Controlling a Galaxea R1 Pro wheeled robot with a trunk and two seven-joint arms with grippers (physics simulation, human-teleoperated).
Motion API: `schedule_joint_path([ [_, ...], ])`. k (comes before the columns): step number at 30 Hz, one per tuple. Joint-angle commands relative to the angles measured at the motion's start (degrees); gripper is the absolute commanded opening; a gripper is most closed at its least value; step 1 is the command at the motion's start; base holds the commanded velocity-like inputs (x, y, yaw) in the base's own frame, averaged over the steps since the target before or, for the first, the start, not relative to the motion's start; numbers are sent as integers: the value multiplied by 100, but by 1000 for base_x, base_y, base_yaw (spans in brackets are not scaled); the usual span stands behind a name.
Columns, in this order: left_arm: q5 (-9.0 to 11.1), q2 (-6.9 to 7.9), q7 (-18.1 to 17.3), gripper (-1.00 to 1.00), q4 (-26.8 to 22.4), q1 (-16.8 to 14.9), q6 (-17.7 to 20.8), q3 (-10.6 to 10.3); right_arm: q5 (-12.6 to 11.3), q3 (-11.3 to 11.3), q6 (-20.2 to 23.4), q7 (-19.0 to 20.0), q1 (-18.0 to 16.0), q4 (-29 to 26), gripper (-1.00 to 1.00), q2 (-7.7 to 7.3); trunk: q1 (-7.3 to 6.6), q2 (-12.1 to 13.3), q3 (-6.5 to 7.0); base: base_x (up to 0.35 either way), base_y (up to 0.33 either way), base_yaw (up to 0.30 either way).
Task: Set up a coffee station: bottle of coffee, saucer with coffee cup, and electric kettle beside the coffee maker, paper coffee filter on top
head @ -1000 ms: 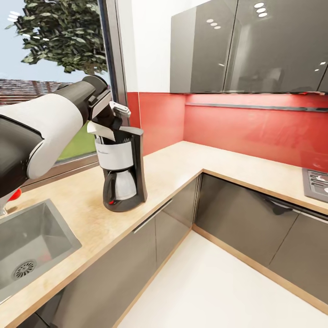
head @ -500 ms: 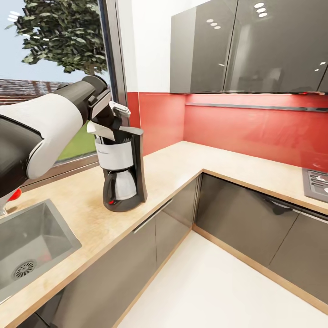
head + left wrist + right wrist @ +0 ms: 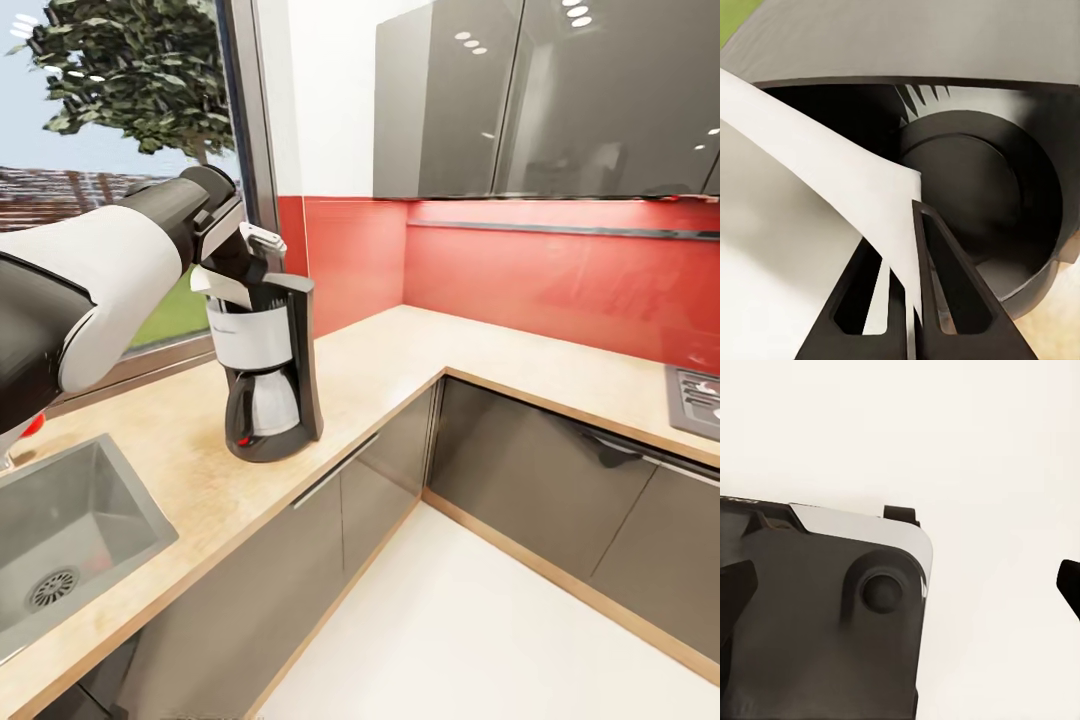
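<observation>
Little has moved since a second ago: the head camera has tipped slightly, so the whole picture sits a touch higher, while the left arm stays where it was over the coffee maker (image 3: 265, 375).

The left hand (image 3: 247, 262) is closed to a thin gap on a white paper filter (image 3: 222, 289), its dark fingers (image 3: 949, 289) pinching one edge of the sheet — the rest fans out over the rim. It hovers just above the open top of the maker, which stands on the worktop (image 3: 390, 360) between the sink (image 3: 70, 520) and the corner. In the right wrist view I cannot tell how the right hand is set.

What could go wrong: the filter is held by one edge and lies tilted across the rim, partly outside it. Released like this, it would likely slide off the side and drop to the worktop or into the sink. Pushing down further risks creasing the paper or nudging the maker, which should stay put.

The maker's round black basket (image 3: 979, 202) looks bare inside — the filter is not yet in it. The carafe (image 3: 262, 405) below sits in its bay; its contents cannot be seen. The sink holds nothing that I can see but its drain.
</observation>
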Motion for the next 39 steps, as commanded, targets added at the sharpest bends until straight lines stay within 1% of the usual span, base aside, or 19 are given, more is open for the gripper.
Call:
schedule_joint_path([
  [1,30,0,-15,-100,-4,-4,19,-51,51,0,-15,-1,-3,3,100,-2,0,-4,-15,0,0,0],
  [13,30,0,-16,-100,1,-5,19,-51,49,5,-15,-1,-3,3,100,-2,0,-4,-42,0,0,0],
  [14,30,0,-16,100,2,-4,19,-51,50,3,-15,-1,-3,3,100,-2,0,-4,-42,0,0,0],
  [39,30,0,-15,100,-1,-4,19,-51,50,8,-15,-1,-3,3,100,-2,0,-4,-42,0,0,0],
])
